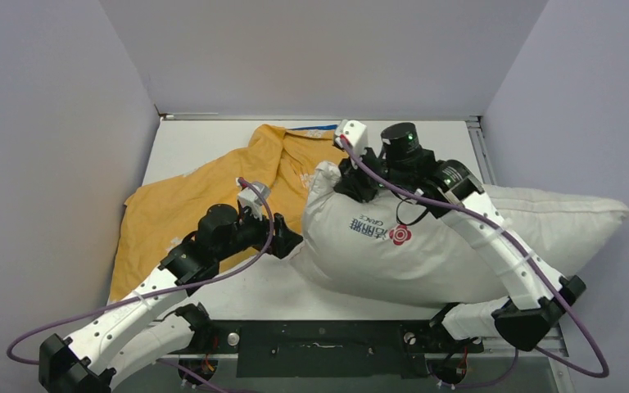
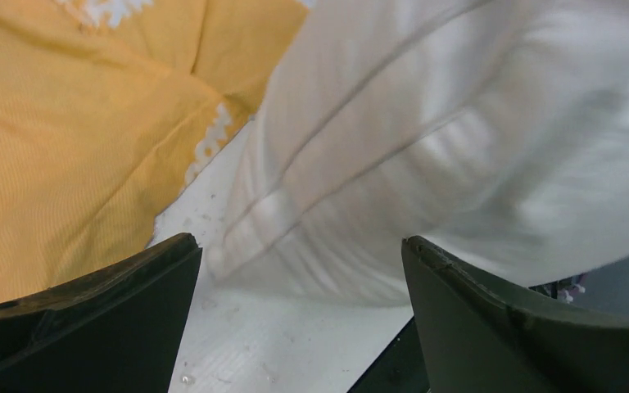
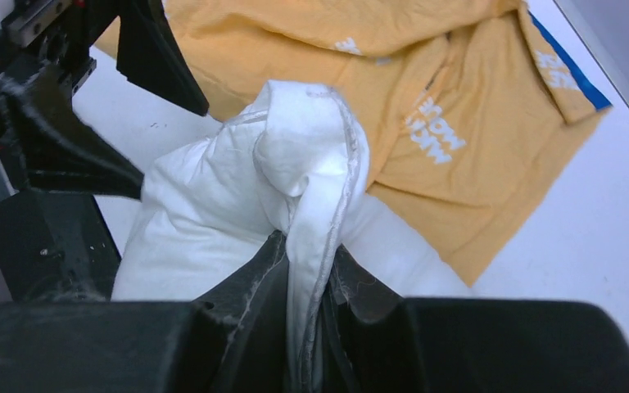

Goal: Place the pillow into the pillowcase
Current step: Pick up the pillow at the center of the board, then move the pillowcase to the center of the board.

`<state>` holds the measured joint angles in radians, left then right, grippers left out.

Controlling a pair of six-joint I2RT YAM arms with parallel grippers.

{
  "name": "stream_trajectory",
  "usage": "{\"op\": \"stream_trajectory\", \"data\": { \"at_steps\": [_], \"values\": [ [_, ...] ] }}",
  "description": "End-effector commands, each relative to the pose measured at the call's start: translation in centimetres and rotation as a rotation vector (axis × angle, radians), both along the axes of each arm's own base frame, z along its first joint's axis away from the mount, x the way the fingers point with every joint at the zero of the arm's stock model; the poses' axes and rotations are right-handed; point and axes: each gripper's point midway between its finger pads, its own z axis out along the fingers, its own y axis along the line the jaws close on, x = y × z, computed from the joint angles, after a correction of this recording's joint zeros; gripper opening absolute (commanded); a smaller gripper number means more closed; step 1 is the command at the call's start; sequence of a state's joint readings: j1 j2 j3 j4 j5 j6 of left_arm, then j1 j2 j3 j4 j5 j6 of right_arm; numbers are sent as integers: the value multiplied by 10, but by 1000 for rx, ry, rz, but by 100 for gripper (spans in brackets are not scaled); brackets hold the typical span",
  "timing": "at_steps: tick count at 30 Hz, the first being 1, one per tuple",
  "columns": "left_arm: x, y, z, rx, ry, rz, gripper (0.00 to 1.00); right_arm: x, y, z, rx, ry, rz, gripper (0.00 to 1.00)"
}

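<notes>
The off-white pillow [image 1: 426, 241] lies across the middle and right of the table, its printed logo facing up. The orange-yellow pillowcase [image 1: 188, 205] lies crumpled at the left and back, with a blue edge showing at its far end. My right gripper [image 1: 352, 182] is shut on the pillow's seamed upper-left corner [image 3: 315, 188] and holds it bunched up. My left gripper [image 1: 289, 243] is open, its fingers on either side of the pillow's lower-left corner [image 2: 295, 237], well above the table. The pillowcase [image 2: 74, 139] lies to its left.
Grey walls close in the white table [image 1: 205, 143] on the left, back and right. The black base plate [image 1: 319, 344] of the arms runs along the near edge. The pillow's right end overhangs the table's right side.
</notes>
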<state>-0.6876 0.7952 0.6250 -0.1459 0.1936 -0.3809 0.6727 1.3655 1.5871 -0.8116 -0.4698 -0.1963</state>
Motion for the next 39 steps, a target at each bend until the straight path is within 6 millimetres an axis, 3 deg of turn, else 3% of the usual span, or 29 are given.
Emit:
{"op": "stream_trajectory", "data": {
  "at_steps": [1, 5, 8, 12, 15, 16, 20, 24, 27, 30, 31, 39],
  "values": [
    [10, 24, -26, 26, 228, 243, 96, 9, -44, 31, 67, -104, -266, 5],
    [27, 39, -37, 34, 257, 380, 96, 6, -63, 53, 128, -149, -365, 5],
    [49, 47, -50, 62, 275, 478, 96, 5, -80, 88, 193, -215, -449, 5],
    [80, 35, -72, 107, 320, 495, 97, -4, -102, 150, 320, -309, -539, 5],
    [109, 17, -89, 114, 329, 480, 99, -10, -132, 185, 418, -404, -656, 5],
    [118, 10, -95, 110, 330, 473, 96, -13, -141, 193, 446, -433, -687, 5],
    [151, -16, -111, 139, 317, 445, 79, -17, -160, 207, 479, -484, -756, 5],
    [159, -41, -135, 197, 303, 391, 66, -9, -164, 203, 435, -496, -791, 5],
    [146, -55, -162, 244, 339, 318, 48, -4, -164, 200, 421, -500, -808, 5],
    [120, -65, -183, 267, 370, 240, 21, 3, -161, 195, 402, -494, -815, 5],
    [104, -71, -187, 274, 378, 196, 16, 5, -159, 194, 398, -492, -815, 5],
    [-5, -69, -189, 386, 361, 104, 6, 15, -152, 191, 331, -520, -786, 5]
  ]
}}
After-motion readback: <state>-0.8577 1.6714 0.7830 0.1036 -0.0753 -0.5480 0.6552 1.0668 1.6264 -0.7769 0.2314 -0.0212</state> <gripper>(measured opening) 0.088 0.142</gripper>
